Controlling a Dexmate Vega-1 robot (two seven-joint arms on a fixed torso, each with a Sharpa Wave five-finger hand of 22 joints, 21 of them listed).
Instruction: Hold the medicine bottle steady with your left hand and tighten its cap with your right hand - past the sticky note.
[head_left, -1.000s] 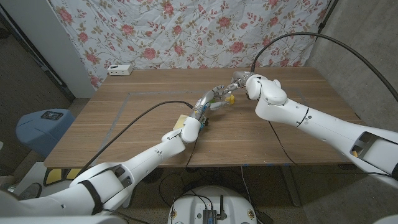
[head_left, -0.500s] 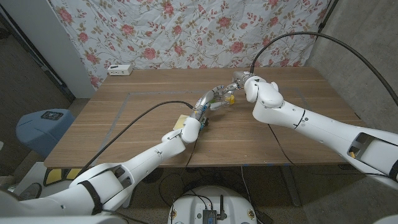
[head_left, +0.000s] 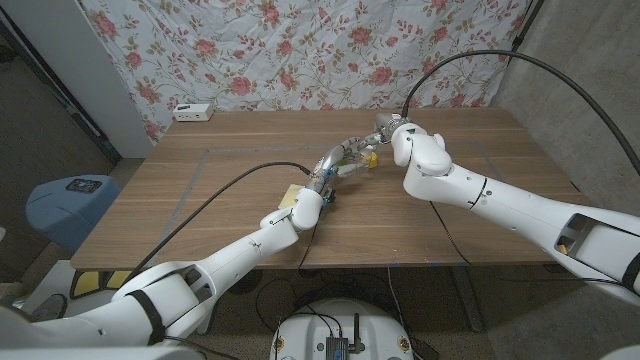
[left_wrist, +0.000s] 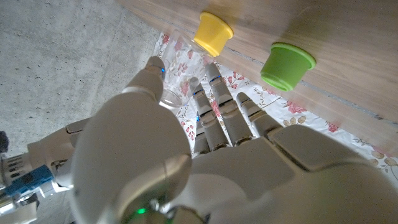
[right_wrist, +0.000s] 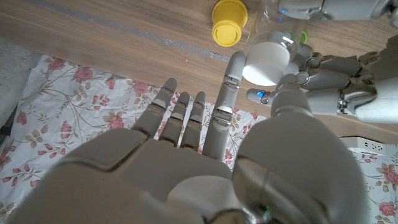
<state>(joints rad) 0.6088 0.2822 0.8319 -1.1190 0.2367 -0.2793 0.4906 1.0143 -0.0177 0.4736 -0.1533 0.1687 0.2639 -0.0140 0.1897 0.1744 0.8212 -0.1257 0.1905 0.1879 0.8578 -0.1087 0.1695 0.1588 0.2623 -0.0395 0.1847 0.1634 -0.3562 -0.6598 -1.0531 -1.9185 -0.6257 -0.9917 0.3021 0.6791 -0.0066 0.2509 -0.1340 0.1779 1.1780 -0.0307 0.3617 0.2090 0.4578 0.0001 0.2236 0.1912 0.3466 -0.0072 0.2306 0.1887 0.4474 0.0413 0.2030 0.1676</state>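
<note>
The wooden table (head_left: 240, 190) carries the work at its middle, toward the far half. Behind it hangs a floral cloth (head_left: 300, 50), and a white power strip (head_left: 193, 112) lies at the table's far left edge.

The left hand (head_left: 338, 163) reaches in from the near left, and its fingers (right_wrist: 323, 65) are wrapped around the clear medicine bottle (right_wrist: 273, 25), holding it at the sides below the cap. The bottle is held up above the table near its centre, between the two hands.

The right hand (head_left: 388, 130) comes in from the right and meets the bottle at its top. In the right wrist view the white cap (right_wrist: 266, 63) sits pinched between this hand's thumb and one extended finger (right_wrist: 229, 84); the remaining fingers are spread and stand apart from the cap.

A yellow cup (right_wrist: 229, 14) stands upside down on the table just beside the bottle. A green cup (left_wrist: 286, 64), also inverted, stands near the yellow one, slightly apart from it.

A yellowish sticky note (head_left: 293, 193) lies on the table beside the left wrist, on the near side of the bottle.
</note>
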